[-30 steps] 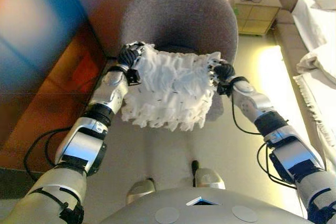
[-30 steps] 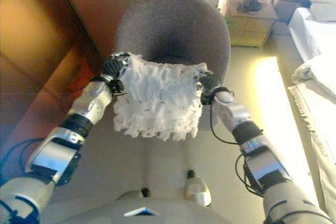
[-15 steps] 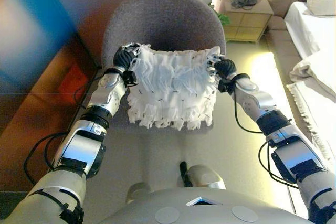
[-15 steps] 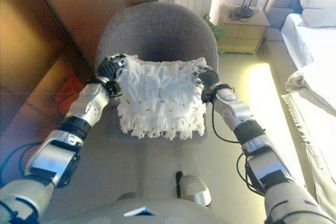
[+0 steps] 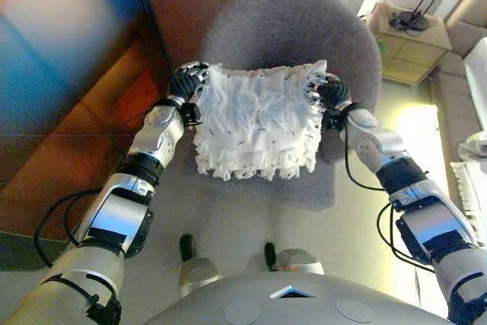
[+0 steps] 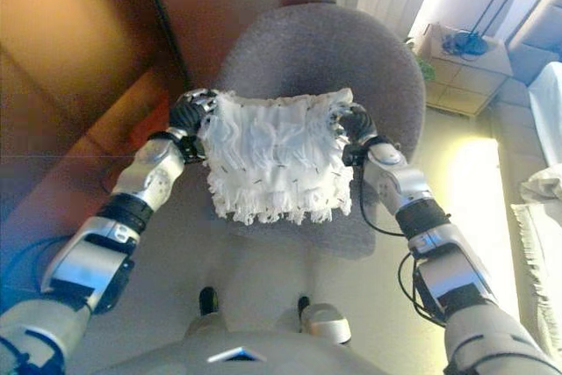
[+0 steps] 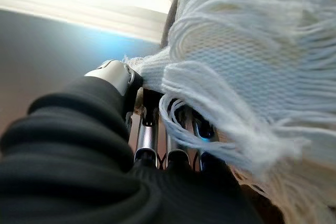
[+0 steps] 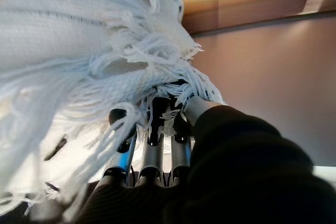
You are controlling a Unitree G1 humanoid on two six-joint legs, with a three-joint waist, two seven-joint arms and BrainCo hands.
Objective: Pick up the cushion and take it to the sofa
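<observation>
The cushion [image 5: 257,119] is white with long shaggy fringes. I hold it up between both hands, above the seat of a grey round armchair [image 5: 289,28]. My left hand [image 5: 185,85] grips its upper left corner, and my right hand [image 5: 332,97] grips its upper right corner. In the left wrist view the thumb [image 7: 118,74] presses on the cushion's edge [image 7: 247,66] while the fingers [image 7: 147,140] go under the fringe. In the right wrist view the fingers [image 8: 152,150] are buried in the fringe [image 8: 79,51]. No sofa shows.
The armchair stands right in front of me, against a brown wooden wall [image 5: 84,74] on the left. A low wooden bedside table [image 5: 407,39] with a lamp foot stands at the back right. White bedding [image 5: 475,150] shows at the right edge.
The whole picture has shifted, so the camera has moved: the chair and bedside table now lie further right. Both hands still hold the cushion by its upper corners.
</observation>
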